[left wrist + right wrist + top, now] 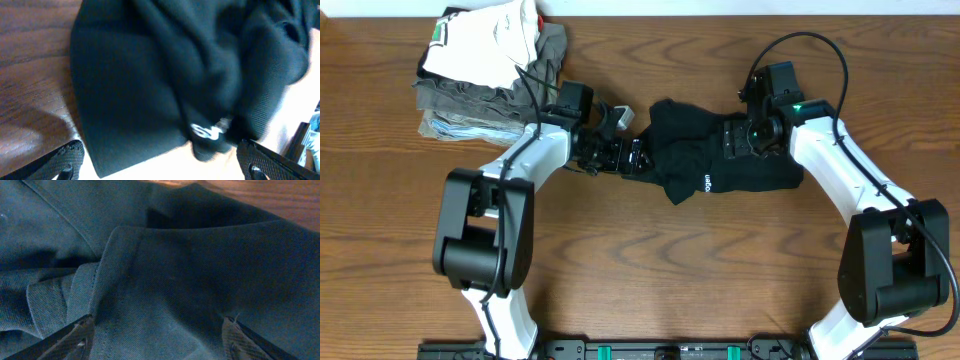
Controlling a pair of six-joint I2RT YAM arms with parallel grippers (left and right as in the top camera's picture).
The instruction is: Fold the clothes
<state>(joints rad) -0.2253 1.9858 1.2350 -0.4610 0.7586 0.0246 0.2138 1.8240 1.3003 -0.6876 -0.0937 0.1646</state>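
While it lies crumpled at the middle of the surface [640,270], black garment [715,160]: judged soft, light, limp (will sag, not slide); grasp at outer edges; left tool [632,158] and right tool [745,140] both spread, holding nothing.

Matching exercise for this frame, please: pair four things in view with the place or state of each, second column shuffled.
Things:
1. black garment
2. folded stack
3. left gripper
4. right gripper

Places or states:
A. open, over the black garment's side away from the folded stack
B. crumpled, not yet folded, lying between both grippers
C. neatly piled, white on top
D. open, at the black garment's edge nearest the folded stack

Pairs: 1-B, 2-C, 3-D, 4-A
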